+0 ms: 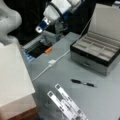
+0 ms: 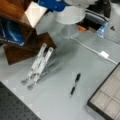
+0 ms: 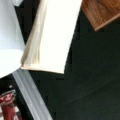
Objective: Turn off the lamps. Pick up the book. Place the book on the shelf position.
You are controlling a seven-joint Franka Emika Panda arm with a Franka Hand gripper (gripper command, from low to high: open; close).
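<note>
At a front view's left the book (image 1: 12, 75) is showing as a broad, flat, pale slab with a thick cream edge, sitting on the reddish-brown wooden block (image 1: 26, 114), of which only a grainy sliver is peeking out below it. In a front view the same book (image 2: 35, 13) is appearing as a pale tilted corner over the dark, glossy wood of the shelf position (image 2: 27, 47) at the top left. The wrist view is showing the book (image 3: 53, 32) close up, its stacked page edges forming fine cream lines, with a corner of the wooden block (image 3: 102, 12) at the top right.

Moving right, a slotted metal stand (image 1: 66, 103) is lying folded on the smooth grey desk (image 1: 105, 100), and in a front view the stand (image 2: 38, 63) is resting just beside the block. The lamp (image 2: 70, 15), a smooth rounded white shade on a round base, is standing behind it; whether it is lit cannot be told. A thin white cable (image 1: 51, 62) is crossing the desk, and a black pen (image 1: 82, 82) is lying alone.

At the right a grey compartmented case (image 1: 96, 50) is standing open. The end effector is not showing clearly in any view, so whether it is spread or pressed together cannot be told.
</note>
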